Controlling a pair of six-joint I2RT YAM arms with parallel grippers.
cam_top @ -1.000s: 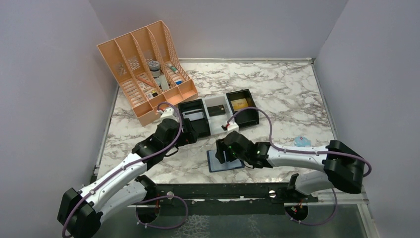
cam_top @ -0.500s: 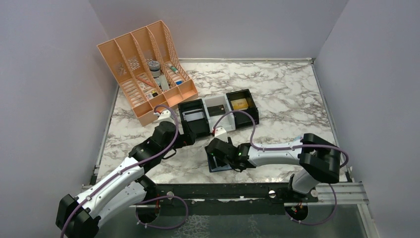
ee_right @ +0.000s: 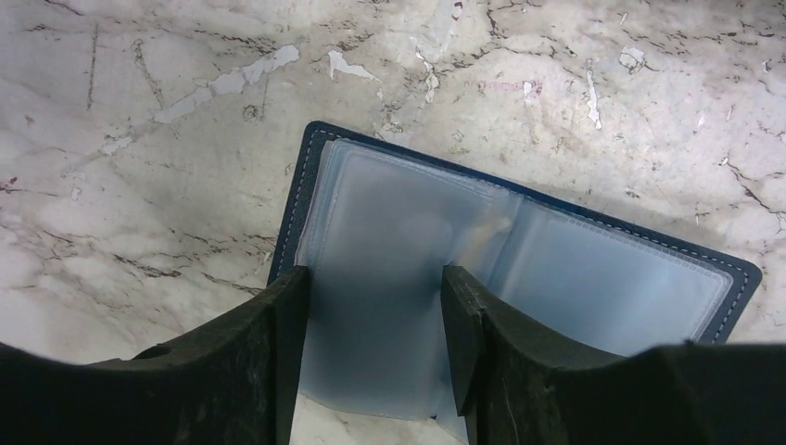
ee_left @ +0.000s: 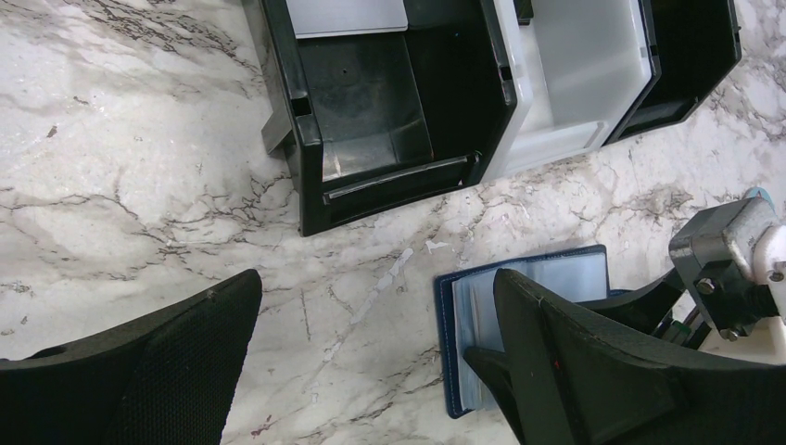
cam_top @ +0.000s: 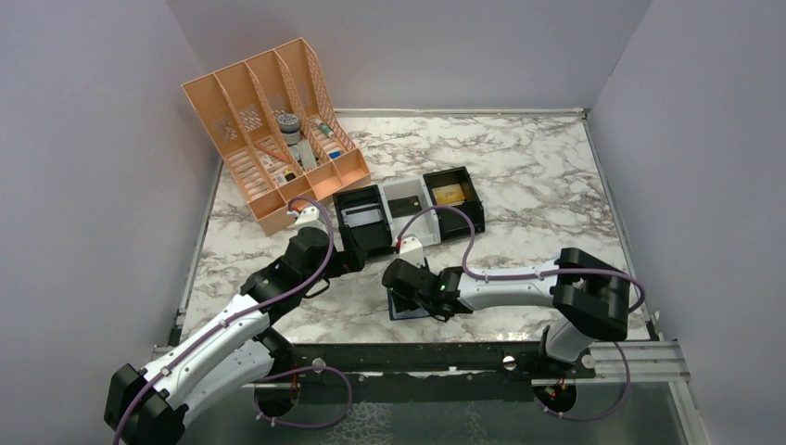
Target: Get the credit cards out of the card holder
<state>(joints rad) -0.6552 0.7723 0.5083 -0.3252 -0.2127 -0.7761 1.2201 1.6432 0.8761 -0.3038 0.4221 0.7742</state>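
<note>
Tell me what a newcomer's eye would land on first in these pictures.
The open navy card holder lies flat on the marble table near the front edge, blue-grey sleeves up, with the right gripper poised over it, jaws apart. Behind it sits a row of black and white trays, a gold-tan card in the rightmost, and an orange file rack fills the far left corner.

Left gripper [ee_left: 375, 306] gapes wide; right gripper [ee_right: 371, 315] points down, jaws half apart.
</note>
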